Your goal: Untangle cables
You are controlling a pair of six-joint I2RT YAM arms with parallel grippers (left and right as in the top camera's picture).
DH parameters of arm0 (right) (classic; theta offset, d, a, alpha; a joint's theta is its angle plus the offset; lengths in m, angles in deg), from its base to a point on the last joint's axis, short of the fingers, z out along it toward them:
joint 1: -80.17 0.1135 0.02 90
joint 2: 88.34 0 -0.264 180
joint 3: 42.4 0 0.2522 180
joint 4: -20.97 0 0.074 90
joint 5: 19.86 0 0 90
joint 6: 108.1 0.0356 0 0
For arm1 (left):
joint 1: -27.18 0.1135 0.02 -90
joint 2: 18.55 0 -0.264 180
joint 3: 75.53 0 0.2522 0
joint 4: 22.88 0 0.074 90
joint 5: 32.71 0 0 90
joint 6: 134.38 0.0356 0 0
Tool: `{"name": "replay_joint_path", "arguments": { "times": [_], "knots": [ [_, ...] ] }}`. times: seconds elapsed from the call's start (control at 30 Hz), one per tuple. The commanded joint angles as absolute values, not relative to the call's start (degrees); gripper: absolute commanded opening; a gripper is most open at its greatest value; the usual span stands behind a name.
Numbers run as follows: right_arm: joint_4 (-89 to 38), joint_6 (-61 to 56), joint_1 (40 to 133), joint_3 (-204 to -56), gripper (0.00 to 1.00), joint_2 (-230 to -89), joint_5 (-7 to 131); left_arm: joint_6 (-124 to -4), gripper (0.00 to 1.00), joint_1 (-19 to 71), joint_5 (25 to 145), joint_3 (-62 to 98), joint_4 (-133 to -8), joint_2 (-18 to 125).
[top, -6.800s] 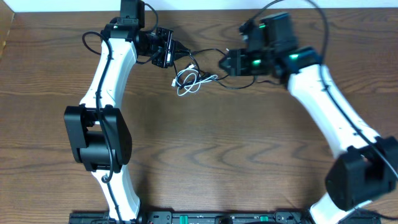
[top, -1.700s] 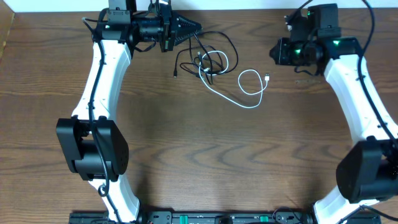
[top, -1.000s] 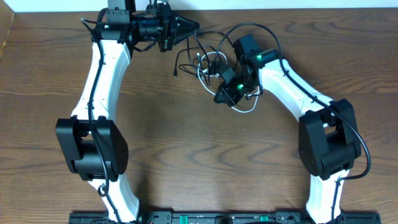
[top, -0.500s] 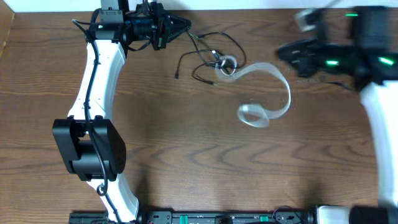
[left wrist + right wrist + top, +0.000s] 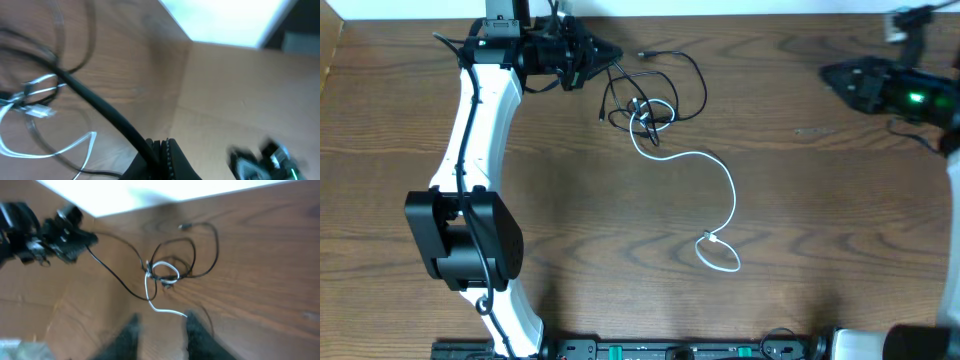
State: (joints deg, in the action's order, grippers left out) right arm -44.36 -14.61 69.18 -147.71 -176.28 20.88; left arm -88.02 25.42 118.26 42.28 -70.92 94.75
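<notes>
Overhead: the left gripper [image 5: 595, 57], upper left, pinches the black cable [image 5: 695, 75] near the knot [image 5: 645, 110]. The white cable [image 5: 730, 195] trails toward lower centre, and the right gripper [image 5: 835, 76] hangs well apart at upper right.
Left wrist: jaws clamped on the black cable.
Right wrist: jaws narrowly parted and empty, knot ahead at centre frame.
</notes>
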Motion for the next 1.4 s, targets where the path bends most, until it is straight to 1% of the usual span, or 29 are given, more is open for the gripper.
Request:
{"name": "replay_joint_path", "arguments": {
  "times": [0.0, 0.03, 0.1, 0.2, 0.23, 0.33, 0.4, 0.53, 0.57, 0.73, 0.83, 0.87, 1.03, 1.17, 1.27, 1.37],
  "knots": [
    [-43.64, -16.91, 73.86, -147.88, 0.39, -181.07, 20.49, -83.80, 0.07, 24.26, 129.56, 42.83, -66.20, 93.31],
    [-42.83, -17.56, 75.46, -147.88, 0.45, -182.75, 20.47, -83.82, 0.08, 24.00, 131.13, 42.83, -64.67, 93.31],
    [-41.59, -18.15, 77.77, -147.88, 0.52, -185.07, 20.51, -83.80, 0.07, 23.52, 132.84, 42.83, -62.92, 93.31],
    [-38.46, -18.17, 81.60, -147.88, 0.56, -189.52, 20.51, -83.78, 0.07, 22.77, 134.35, 42.83, -62.40, 93.31],
    [-36.19, -18.13, 83.43, -147.88, 0.59, -192.06, 20.51, -83.80, 0.07, 22.32, 135.03, 42.83, -62.42, 93.31],
    [-30.77, -16.58, 86.34, -147.88, 0.63, -197.06, 20.49, -83.82, 0.07, 21.72, 136.88, 42.83, -62.40, 93.31],
    [-27.21, -15.53, 87.83, -147.88, 0.63, -199.73, 20.47, -83.87, 0.08, 21.62, 137.87, 42.83, -62.42, 93.31],
    [-19.71, -13.93, 92.09, -147.88, 0.60, -205.61, 20.57, -85.09, 0.07, 21.00, 138.35, 42.83, -62.55, 93.28],
    [-17.61, -11.79, 93.79, -147.88, 0.59, -207.73, 22.43, -86.10, 0.07, 20.44, 138.35, 42.83, -62.64, 93.28],
    [-11.77, -6.66, 96.98, -147.88, 0.54, -212.39, 24.36, -87.26, 0.08, 18.97, 139.00, 42.83, -62.64, 93.28],
    [-9.48, -3.92, 98.32, -147.88, 0.54, -214.11, 25.97, -88.63, 0.07, 18.56, 139.18, 42.83, -62.61, 93.20],
    [-8.85, -3.16, 98.82, -147.88, 0.52, -214.75, 27.04, -88.63, 0.07, 18.36, 139.16, 42.83, -62.61, 93.06],
    [-9.02, -1.17, 100.42, -147.88, 0.47, -215.12, 31.59, -89.79, 0.07, 17.73, 139.16, 42.83, -62.59, 92.37],
    [-11.01, 1.43, 102.34, -147.88, 0.34, -215.29, 38.43, -93.40, 0.07, 17.44, 139.16, 42.83, -61.13, 91.47],
    [-11.43, 3.01, 103.67, -147.88, 0.33, -216.36, 40.62, -97.14, 0.07, 17.42, 139.16, 42.83, -57.78, 90.22],
    [-11.47, 5.21, 103.08, -147.88, 0.33, -216.87, 40.64, -101.94, 0.07, 17.44, 139.13, 42.83, -54.18, 88.74]
  ]
}}
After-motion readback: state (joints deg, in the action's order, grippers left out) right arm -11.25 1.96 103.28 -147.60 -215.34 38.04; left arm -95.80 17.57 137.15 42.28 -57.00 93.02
